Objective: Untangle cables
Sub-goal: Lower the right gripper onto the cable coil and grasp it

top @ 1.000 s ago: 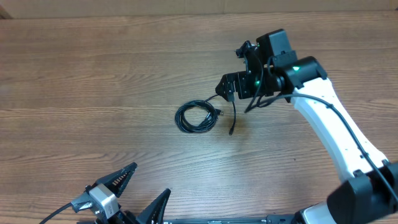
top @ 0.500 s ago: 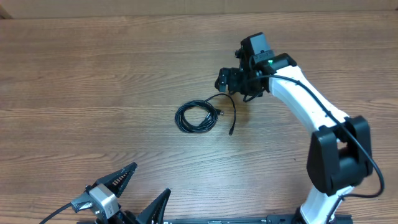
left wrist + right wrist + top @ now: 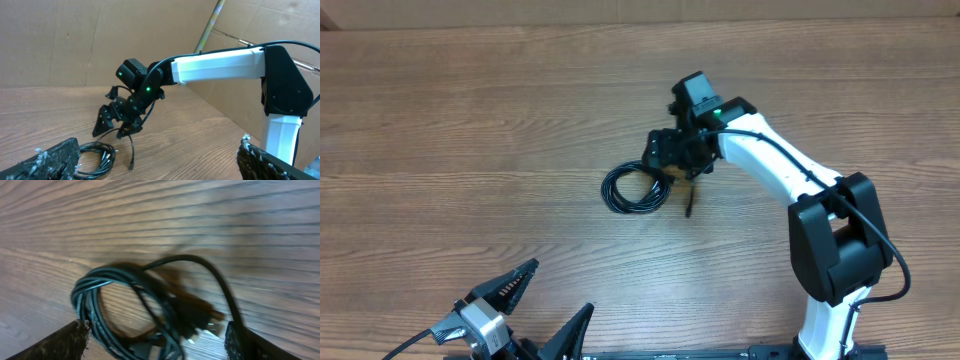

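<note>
Cables (image 3: 635,188) lay coiled mid-table (image 3: 440,120), one plug end (image 3: 687,208) trailing off to their right. I had the R gripper (image 3: 660,160) just over the coil's right edge, jaws apart, nothing clamped. L gripper (image 3: 548,308) sat at the table's near edge, jaws wide apart, well clear of the cables.
</note>
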You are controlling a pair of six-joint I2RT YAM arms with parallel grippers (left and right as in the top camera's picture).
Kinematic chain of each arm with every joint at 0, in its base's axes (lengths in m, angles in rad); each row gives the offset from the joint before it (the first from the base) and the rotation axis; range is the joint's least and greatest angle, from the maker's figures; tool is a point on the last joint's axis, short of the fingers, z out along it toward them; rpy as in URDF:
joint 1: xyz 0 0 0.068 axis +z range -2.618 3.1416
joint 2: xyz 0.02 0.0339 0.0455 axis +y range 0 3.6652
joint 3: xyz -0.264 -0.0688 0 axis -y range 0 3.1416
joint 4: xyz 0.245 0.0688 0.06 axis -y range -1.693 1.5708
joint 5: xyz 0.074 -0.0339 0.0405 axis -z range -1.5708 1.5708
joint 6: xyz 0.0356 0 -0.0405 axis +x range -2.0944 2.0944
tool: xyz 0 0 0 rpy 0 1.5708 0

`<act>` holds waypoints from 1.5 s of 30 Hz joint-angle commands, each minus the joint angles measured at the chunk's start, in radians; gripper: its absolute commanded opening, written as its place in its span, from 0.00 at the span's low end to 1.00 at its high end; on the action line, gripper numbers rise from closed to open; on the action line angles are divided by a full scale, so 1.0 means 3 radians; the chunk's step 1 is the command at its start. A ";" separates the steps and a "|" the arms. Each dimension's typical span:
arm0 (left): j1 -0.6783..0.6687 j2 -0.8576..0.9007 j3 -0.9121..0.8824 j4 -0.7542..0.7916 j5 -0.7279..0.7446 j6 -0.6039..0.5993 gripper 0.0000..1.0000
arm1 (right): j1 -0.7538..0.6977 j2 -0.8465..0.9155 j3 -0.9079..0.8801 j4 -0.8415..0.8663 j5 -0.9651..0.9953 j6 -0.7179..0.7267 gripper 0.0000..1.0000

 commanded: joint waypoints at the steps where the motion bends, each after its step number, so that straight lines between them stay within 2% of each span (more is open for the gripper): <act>1: -0.0008 0.0039 -0.0001 0.0020 0.0046 -0.0023 1.00 | -0.0006 0.0005 0.0029 0.0037 0.0043 -0.0449 0.87; 5: -0.0008 0.0039 -0.0001 0.0022 0.0046 -0.0023 1.00 | -0.0009 0.0005 0.0029 -0.0071 0.0128 -0.1437 0.88; 9: -0.0008 0.0039 -0.0001 0.0022 0.0046 -0.0024 1.00 | -0.0038 0.0005 0.0033 -0.0067 0.0801 -0.1678 0.88; 15: -0.0008 0.0039 -0.0001 0.0022 0.0046 -0.0024 1.00 | -0.0041 0.0003 0.0112 -0.0052 0.1214 -0.2144 0.91; 21: -0.0008 0.0039 -0.0001 0.0022 0.0045 -0.0024 1.00 | -0.0027 0.0003 0.0449 -0.0187 0.1288 -0.2148 0.92; 27: -0.0008 0.0039 -0.0001 0.0020 0.0046 -0.0024 1.00 | 0.0058 -0.0003 0.0752 -0.0566 0.0805 -0.2024 0.89; 34: -0.0008 0.0039 -0.0001 0.0006 0.0050 -0.0051 1.00 | 0.0103 -0.0003 0.0753 -0.0907 -0.0036 -0.1743 0.85; 45: -0.0008 0.0039 -0.0001 -0.0003 0.0114 -0.0088 1.00 | 0.0277 -0.0003 0.0464 -0.0908 -0.0080 -0.1621 0.86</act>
